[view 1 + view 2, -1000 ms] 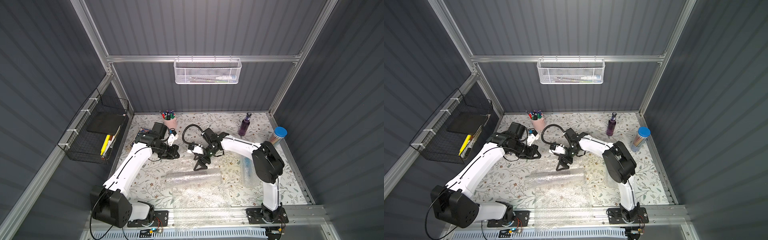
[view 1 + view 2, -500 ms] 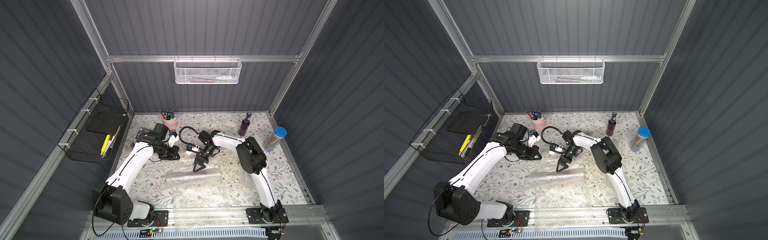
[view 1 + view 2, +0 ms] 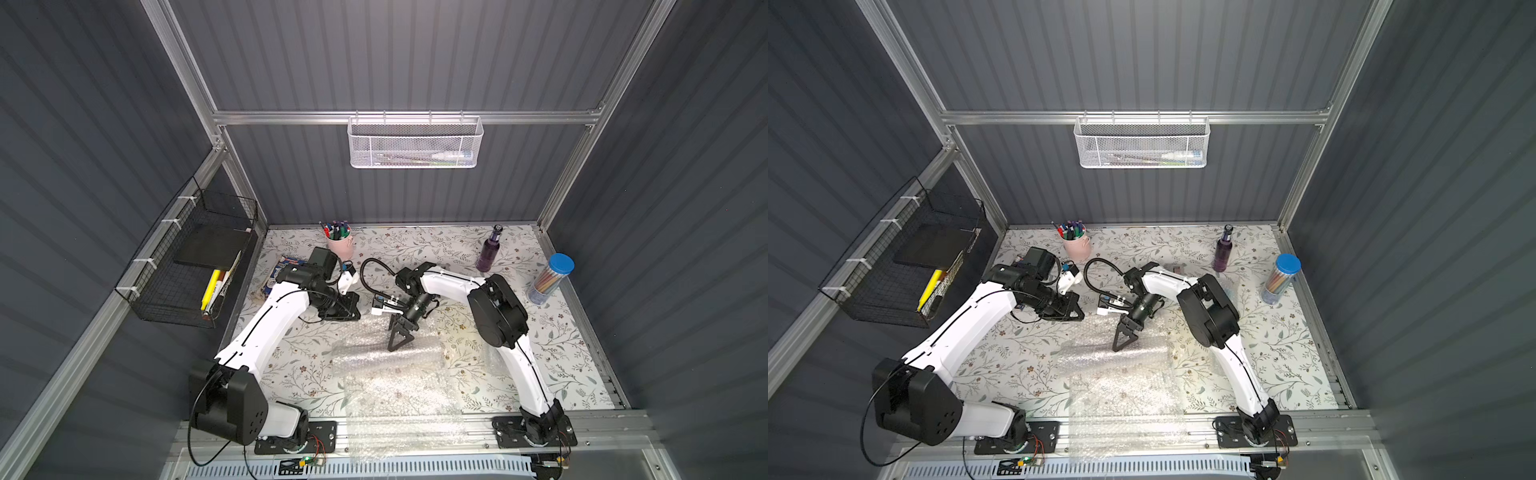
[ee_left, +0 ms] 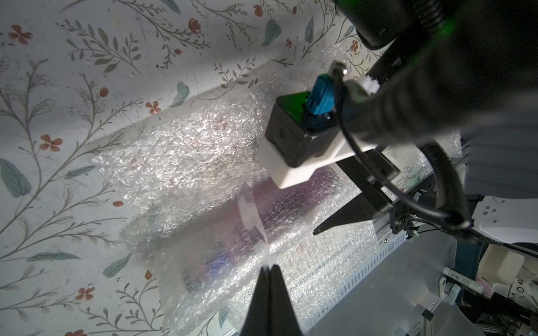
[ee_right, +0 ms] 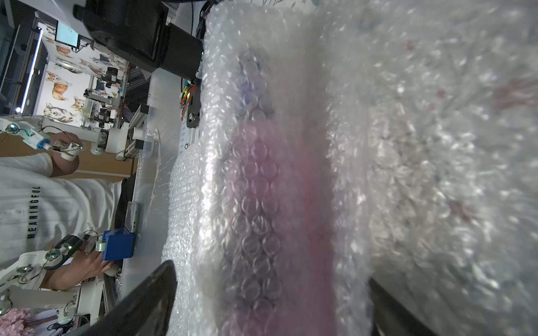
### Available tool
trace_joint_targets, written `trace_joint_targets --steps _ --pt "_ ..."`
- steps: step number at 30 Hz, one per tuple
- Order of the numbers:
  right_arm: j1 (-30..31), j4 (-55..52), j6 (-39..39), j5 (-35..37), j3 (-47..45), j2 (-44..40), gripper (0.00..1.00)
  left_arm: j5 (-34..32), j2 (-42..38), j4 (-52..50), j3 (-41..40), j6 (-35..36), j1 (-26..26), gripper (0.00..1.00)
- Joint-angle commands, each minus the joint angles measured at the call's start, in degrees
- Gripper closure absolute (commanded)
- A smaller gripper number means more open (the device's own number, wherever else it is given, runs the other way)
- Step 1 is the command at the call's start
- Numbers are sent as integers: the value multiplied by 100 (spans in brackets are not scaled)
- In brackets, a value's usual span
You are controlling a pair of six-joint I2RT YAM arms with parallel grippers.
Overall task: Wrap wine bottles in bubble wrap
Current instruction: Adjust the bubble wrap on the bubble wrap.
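Observation:
A purple wine bottle lies rolled inside bubble wrap at the middle of the table; its colour shows through the wrap. My right gripper points down at the far side of the roll. It is open, with one finger on each side of the wrapped bottle. My left gripper is shut on a thin clear strip, seemingly tape, that runs to the wrap. It hovers left of the roll. Another purple wine bottle stands unwrapped at the back right.
A flat bubble wrap sheet spreads from the roll over the front rail. A pink cup of markers stands at the back left and a blue-lidded pencil tube at the right wall. A black wire basket hangs on the left wall.
My right arm has folded, its elbow swinging toward the middle, while its gripper sank a little onto the roll with the jaws slightly narrower. The left arm has barely moved.

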Motion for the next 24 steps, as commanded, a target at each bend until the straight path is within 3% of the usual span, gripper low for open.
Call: trace_joint_targets --steps 1,9,24 --pt "62 274 -39 2 -319 -420 13 80 60 -140 -19 152 56 100" --pt "209 1514 389 711 -1262 -1250 20 80 1 -177 11 134 83 100" --pt "609 2204 551 1784 -1975 -1839 23 80 -15 -219 -53 152 173 100"
